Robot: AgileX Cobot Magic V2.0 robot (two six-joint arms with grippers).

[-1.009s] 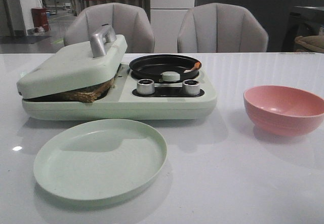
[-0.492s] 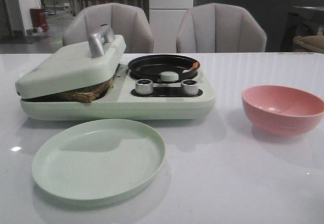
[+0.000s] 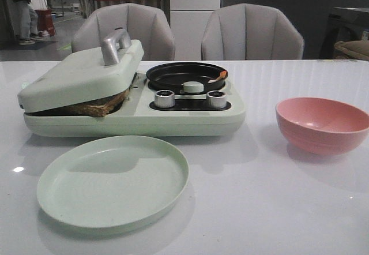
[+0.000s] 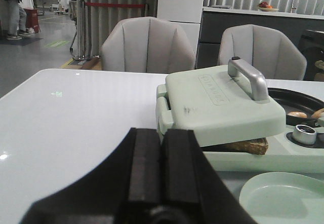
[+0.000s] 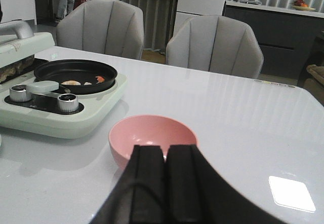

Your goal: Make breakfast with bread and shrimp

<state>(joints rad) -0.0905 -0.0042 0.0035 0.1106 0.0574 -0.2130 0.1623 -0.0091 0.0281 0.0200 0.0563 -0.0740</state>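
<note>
The bread (image 3: 98, 105) lies pressed under the tilted lid (image 3: 81, 76) of the pale green breakfast maker (image 3: 190, 119); only its brown crust edge (image 4: 248, 145) shows. Shrimp (image 3: 222, 76) pieces rest in the black round pan (image 3: 185, 72), also visible as small orange and whitish bits (image 5: 85, 81). My left gripper (image 4: 162, 135) is shut and empty, held near the maker's lid side. My right gripper (image 5: 166, 150) is shut and empty, just in front of the pink bowl (image 5: 152, 135). Neither gripper appears in the front view.
A pale green plate (image 3: 112, 181) lies in front of the maker. The pink bowl (image 3: 322, 124) stands to the right. Two metal knobs (image 3: 165, 98) and a lid handle (image 3: 115, 44) stick up. Two grey chairs (image 3: 251, 33) stand behind the table.
The table scene is unchanged. A person has appeared in the far left background.
</note>
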